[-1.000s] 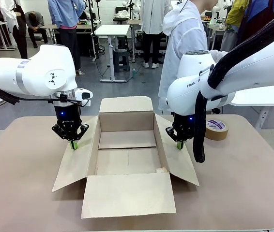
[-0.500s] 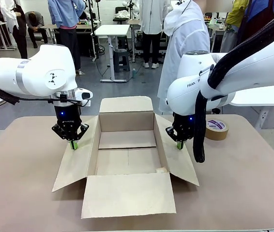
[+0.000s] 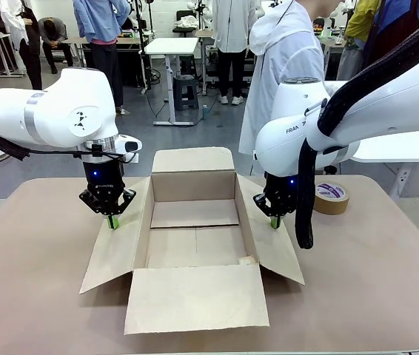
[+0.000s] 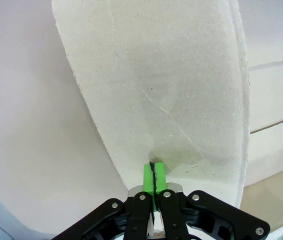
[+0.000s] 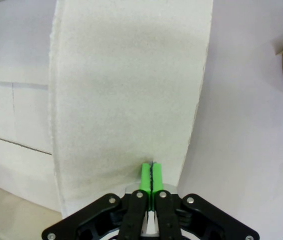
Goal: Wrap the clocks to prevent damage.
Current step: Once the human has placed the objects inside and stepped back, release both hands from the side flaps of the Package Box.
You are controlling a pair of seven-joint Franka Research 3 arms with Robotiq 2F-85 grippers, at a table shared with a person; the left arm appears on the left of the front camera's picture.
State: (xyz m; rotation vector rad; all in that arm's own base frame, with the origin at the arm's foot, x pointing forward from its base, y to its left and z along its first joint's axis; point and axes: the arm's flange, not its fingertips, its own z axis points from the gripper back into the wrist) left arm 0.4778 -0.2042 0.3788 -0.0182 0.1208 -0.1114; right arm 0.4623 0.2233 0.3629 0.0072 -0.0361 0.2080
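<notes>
On the side flaps of the open carton (image 3: 193, 186), left gripper (image 3: 112, 222) pressed together, tip touching cardboard, right gripper (image 3: 274, 221) likewise.

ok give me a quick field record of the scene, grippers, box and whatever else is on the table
left gripper: shut, tips down on the carton's left side flap
right gripper: shut, tips down on the right side flap
carton: brown cardboard, open, four flaps spread outward, mid table
tape roll: brown, lying flat on the table, right of the carton
person: standing at the far side, white top
</notes>
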